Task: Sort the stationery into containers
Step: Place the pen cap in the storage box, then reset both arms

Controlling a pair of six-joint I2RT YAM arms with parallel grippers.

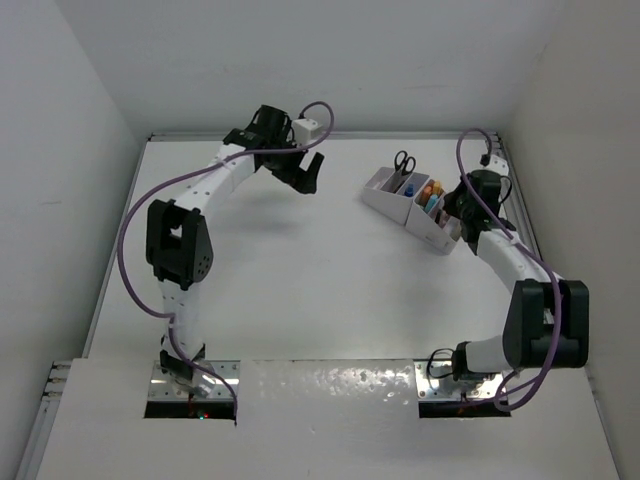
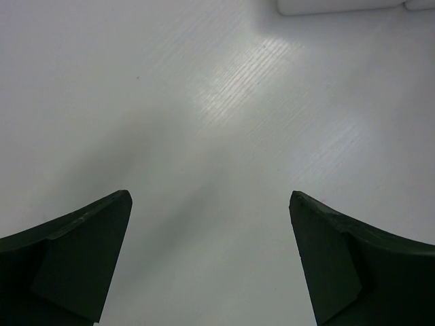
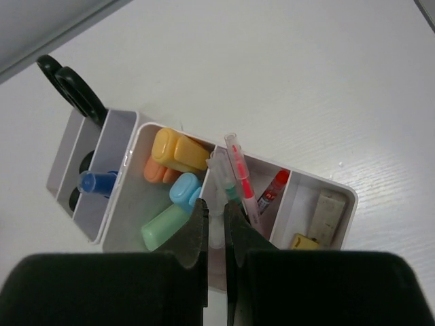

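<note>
White organiser (image 1: 385,199) sits at 2 o'clock on the desk (image 1: 300,290). Its end slot holds black scissors (image 3: 71,92), then a blue-capped bottle (image 3: 95,182), pastel highlighters (image 3: 178,151), and red and green pens (image 3: 239,170) standing tilted. Right claw (image 3: 215,207) is directly over the pen slot, closed to a sliver; can't tell if it pinches a pen. Left claw (image 2: 209,197) is at 11 o'clock, spread wide and empty over bare desk.
</note>
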